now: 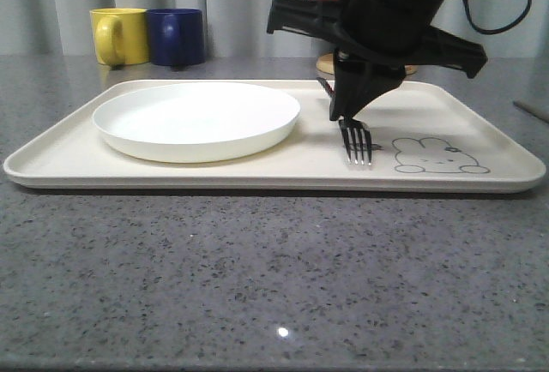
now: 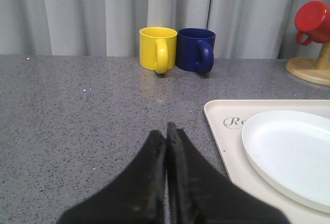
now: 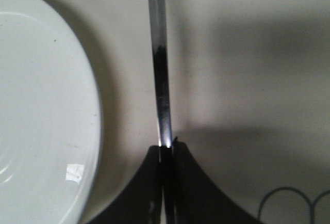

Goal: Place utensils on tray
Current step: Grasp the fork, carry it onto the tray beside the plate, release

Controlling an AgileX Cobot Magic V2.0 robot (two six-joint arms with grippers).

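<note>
A shiny silver fork [image 1: 357,142] lies on the cream tray [image 1: 274,171] just right of the white plate, tines toward the tray's front edge. My right gripper [image 1: 347,117] reaches down onto it and is shut on the fork's handle [image 3: 161,84], which runs straight out from between the black fingers [image 3: 183,182]. The grey rabbit drawing [image 1: 437,156] lies right of the tines. My left gripper [image 2: 166,133] hovers over bare counter left of the tray [image 2: 221,136], jaws pressed together with nothing between them.
A round white plate [image 1: 197,119] takes up the tray's left half. A yellow mug [image 1: 120,36] and a blue mug [image 1: 176,36] stand behind the tray at the left. A red mug [image 2: 313,21] hangs on a wooden stand at the back.
</note>
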